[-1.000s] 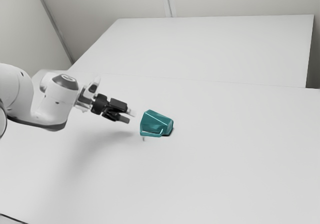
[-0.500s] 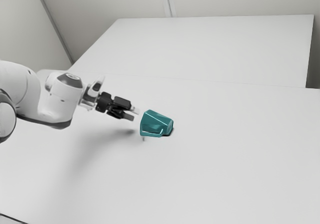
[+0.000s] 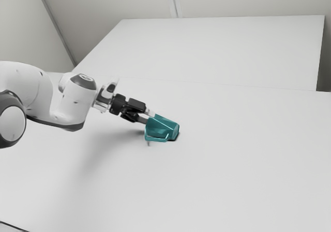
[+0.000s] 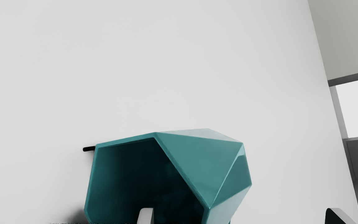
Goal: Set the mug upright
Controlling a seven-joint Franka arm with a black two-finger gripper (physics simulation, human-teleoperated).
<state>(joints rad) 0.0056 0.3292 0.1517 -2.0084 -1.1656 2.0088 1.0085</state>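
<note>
There is one mug (image 3: pixel 164 125), teal and faceted, lying on its side on one white table (image 3: pixel 232 165), with its mouth toward the single black gripper (image 3: pixel 148 117) and its base toward the exterior view's right. One short, thin dark peg (image 4: pixel 89 149) shows at the mug's rim; whether the two are joined, I cannot tell. Beyond the table lies one more pale flat surface (image 3: pixel 222 48). The arm (image 3: pixel 75 105) is one too, reaching in from the exterior view's left. The hand has two fingers, and they stand well apart, clamped on nothing. The mug is right at the fingertips, just ahead of the hand: in the wrist view one fingertip (image 4: pixel 145 217) overlaps the dark opening, though how far in it reaches I cannot tell, while the other fingertip (image 4: pixel 337 217) is outside the mug, past its faceted side, with bare table seen between them
</note>
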